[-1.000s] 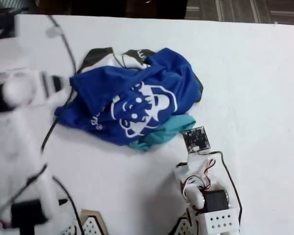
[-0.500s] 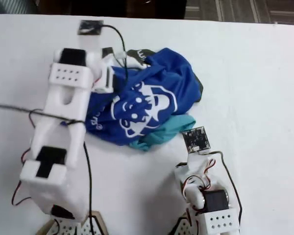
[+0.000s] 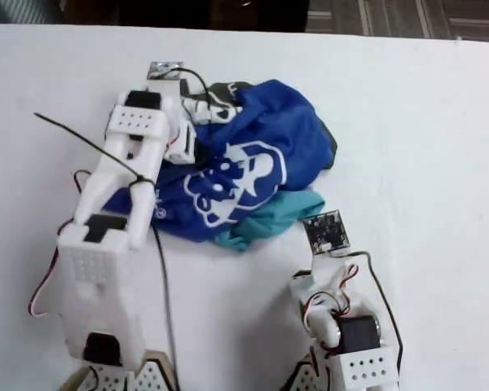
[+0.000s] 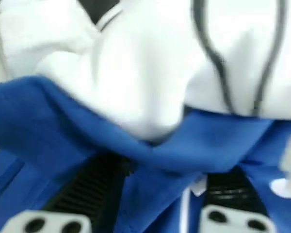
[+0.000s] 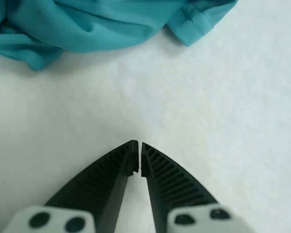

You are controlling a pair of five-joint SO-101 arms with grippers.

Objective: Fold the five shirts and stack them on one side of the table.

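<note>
No shirt is folded or stacked yet; all are heaped in one crumpled pile just toward 12 o'clock of the table [image 3: 424, 147] centre. The blue shirt [image 3: 269, 130] with white cartoon print is draped on top. The teal shirt [image 3: 269, 220] is seen at the pile's 6 o'clock, and the dark green shirt [image 4: 136, 58] with white print at 11 (five cannot be counted). Fabric is judged thin, smooth, limp. The left gripper [image 4: 160, 170] is buried in blue cloth at the pile's 10 o'clock; its grip cannot be told. The right gripper [image 5: 139, 145] is parked at 5 o'clock, ribbed black jaws pressed together, nothing held.
</note>
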